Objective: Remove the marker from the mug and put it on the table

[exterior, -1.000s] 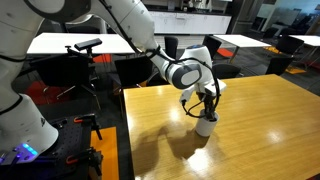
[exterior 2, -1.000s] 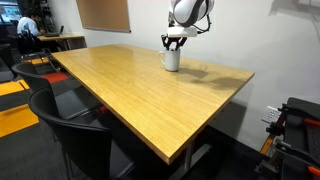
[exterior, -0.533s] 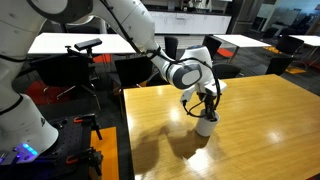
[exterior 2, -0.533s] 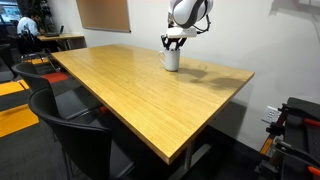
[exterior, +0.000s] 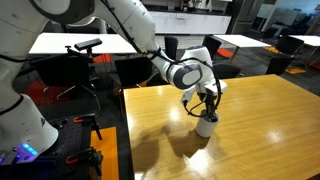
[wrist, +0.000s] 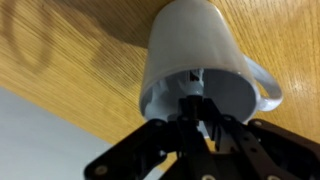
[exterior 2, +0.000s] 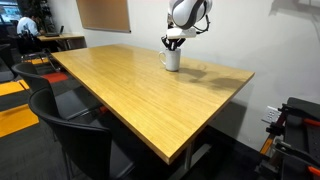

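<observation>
The white mug (exterior: 205, 127) stands upright on the yellow-brown wood table (exterior: 260, 130), near its far edge in an exterior view (exterior 2: 172, 60). My gripper (exterior: 206, 107) hangs straight above the mug with its fingertips at the mug's mouth, as an exterior view also shows (exterior 2: 173, 44). In the wrist view the mug (wrist: 190, 45) fills the middle, handle to the right. My gripper's fingers (wrist: 195, 108) are drawn together over its dark opening, on a white thin stick, the marker (wrist: 192, 95). Most of the marker is hidden by the fingers and the mug.
Black chairs (exterior 2: 75, 135) stand at the near side of the table. White-topped tables (exterior: 75, 42) with black chairs stand behind. The robot's white base (exterior: 25, 125) and a black stand (exterior: 85, 50) are beside the table. A wall (exterior 2: 260, 40) runs close behind the mug.
</observation>
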